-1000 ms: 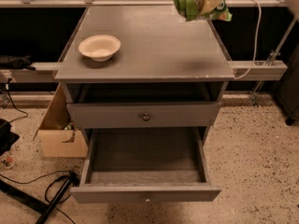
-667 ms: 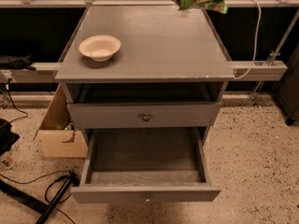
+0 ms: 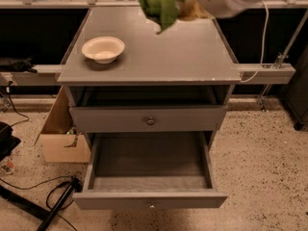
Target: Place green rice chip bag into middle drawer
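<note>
Tool (image 3: 188, 5), at the very top of the view, is pinching the green rice chip bag (image 3: 161, 1). The bag is hanging clear of the desk (image 3: 159, 57), so I am judging the grip to be closed on it, though the bag and the white arm are hiding the tips themselves. Measured from the middle drawer (image 3: 149, 165), the bag is high above and well behind. The drawer is standing pulled out toward the camera, its grey tray bare and its small knob showing at the lower front edge.

Directly above the middle drawer, the closed upper drawer front (image 3: 149, 119) is sitting flush, and above that the desk top is overhanging. A cream bowl (image 3: 103, 48) is resting on the desk, above and to the left of the middle drawer and well apart from the bag.

I am carrying the bag at this stage. To do it well, I am planning to bring it forward past the desk's front edge before lowering, so it is clearing both that edge and the upper drawer front. I am aiming for the centre of the tray, away from its walls. I am also planning a low release, since a light, crinkly bag may slide or catch on the rim.
</note>
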Controlling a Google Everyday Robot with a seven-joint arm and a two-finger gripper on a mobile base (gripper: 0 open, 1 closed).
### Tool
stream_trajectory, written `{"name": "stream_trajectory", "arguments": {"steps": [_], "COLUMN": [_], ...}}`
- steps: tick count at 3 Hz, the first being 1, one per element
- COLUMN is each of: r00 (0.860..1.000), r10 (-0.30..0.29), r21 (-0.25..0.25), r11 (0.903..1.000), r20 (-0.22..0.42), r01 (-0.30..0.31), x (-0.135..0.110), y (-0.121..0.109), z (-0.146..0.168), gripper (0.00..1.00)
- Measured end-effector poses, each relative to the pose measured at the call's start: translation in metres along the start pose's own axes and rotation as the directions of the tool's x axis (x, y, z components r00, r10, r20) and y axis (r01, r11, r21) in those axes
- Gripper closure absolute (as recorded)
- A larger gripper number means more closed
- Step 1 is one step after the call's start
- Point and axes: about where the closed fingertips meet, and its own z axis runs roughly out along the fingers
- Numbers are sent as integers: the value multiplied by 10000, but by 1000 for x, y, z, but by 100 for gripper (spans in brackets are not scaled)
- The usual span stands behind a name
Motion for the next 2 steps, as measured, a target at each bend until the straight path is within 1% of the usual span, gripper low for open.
{"name": "stream_trajectory", "arguments": {"steps": [1, 2], "r00": [9999, 9900], "r10": [69, 1359], "r21": [-33, -1040], "r11": [10000, 9859], "r20": [-118, 366], "r01": [-70, -1314], "x": [5, 28], "y": [18, 122], "z": [-2, 36], "gripper": [100, 100]}}
